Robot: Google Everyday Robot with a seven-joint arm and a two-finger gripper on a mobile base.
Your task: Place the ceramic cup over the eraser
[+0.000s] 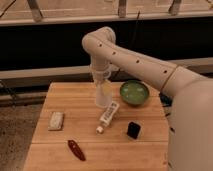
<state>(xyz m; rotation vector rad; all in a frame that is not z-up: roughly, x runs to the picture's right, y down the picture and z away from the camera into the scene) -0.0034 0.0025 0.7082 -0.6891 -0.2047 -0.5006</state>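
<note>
1. Since the ceramic cup (103,96) hangs directly below the gripper (101,80), the jaws appear clamped on its upper part; the cup reads as upright, long axis vertical, near the back centre of the bench (45,145). Whether its base touches the bench surface or hangs just above it cannot be told.
2. Locate the eraser. The pale rectangular block (56,120) near the left edge of the bench is the likeliest candidate; this is a judgement, as a small black block (133,130) on the right is a possible alternative.
3. Governing relation: the pale block lies to the left of the cup and nearer the front edge, well apart from it. The coming move therefore calls for carrying the cup left and forward, then lowering it over the block.
4. Note that covering the block calls for the cup mouth to face down; the mouth direction cannot be determined here.
5. Obstacles near the cup: a white bottle (108,116) lies on its side just in front of it, and a green bowl (134,93) stands just to its right. A dark red object (76,149) lies at the front left, beyond the pale block.
</note>
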